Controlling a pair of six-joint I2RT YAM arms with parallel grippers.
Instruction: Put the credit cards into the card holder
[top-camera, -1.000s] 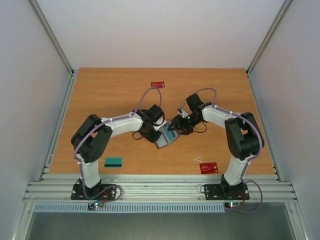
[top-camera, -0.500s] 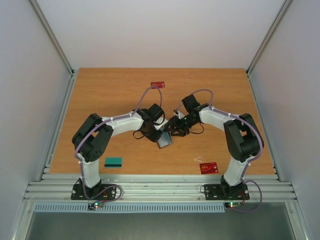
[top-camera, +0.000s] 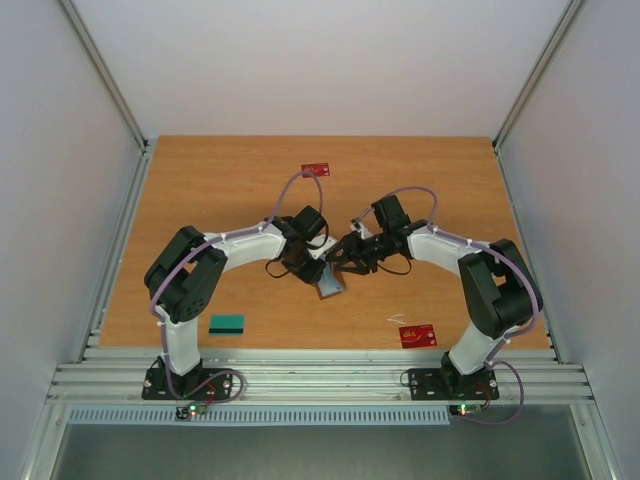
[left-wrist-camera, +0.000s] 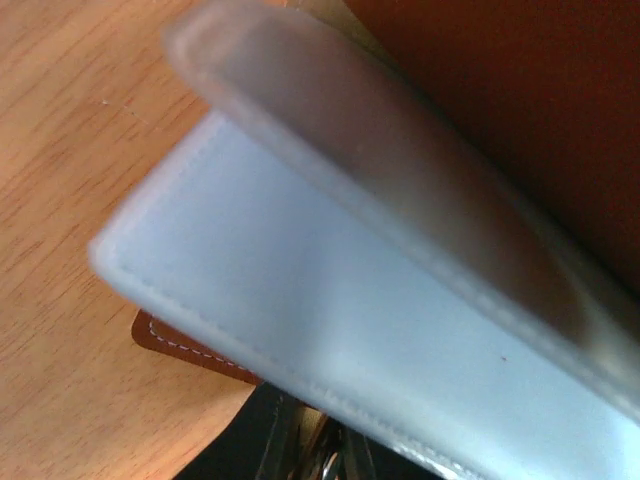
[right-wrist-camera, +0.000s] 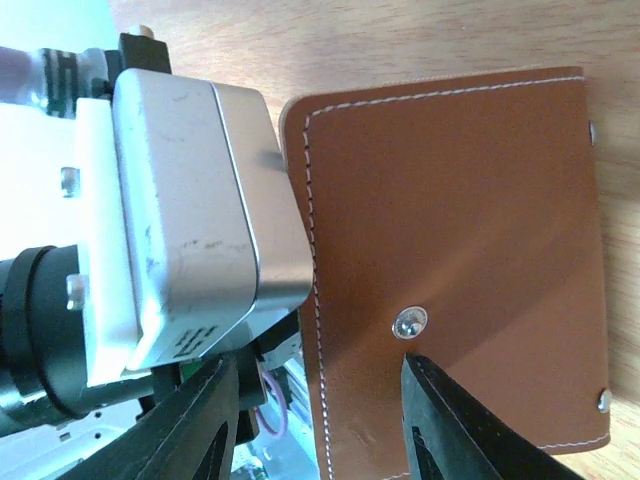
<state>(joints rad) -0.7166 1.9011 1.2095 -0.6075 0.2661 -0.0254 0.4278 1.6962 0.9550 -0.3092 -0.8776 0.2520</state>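
The teal card still lies flat on the table, apart from the holder (top-camera: 328, 285). Left gripper (top-camera: 312, 268) clenches the holder at centre. Right gripper (right-wrist-camera: 318, 362) is released and empty. Loose cards (top-camera: 227, 323) remain.

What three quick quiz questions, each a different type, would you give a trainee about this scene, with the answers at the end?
1. True or false: the teal card is already inside the card holder.
2. Multiple choice: how many cards lie loose on the table in the top view? A one, B three, C five.
3. Short answer: which gripper holds the card holder?

Key
1. False. It lies flat on the table, apart from the holder.
2. B: the teal card, the far red card and the near red card.
3. The left gripper.
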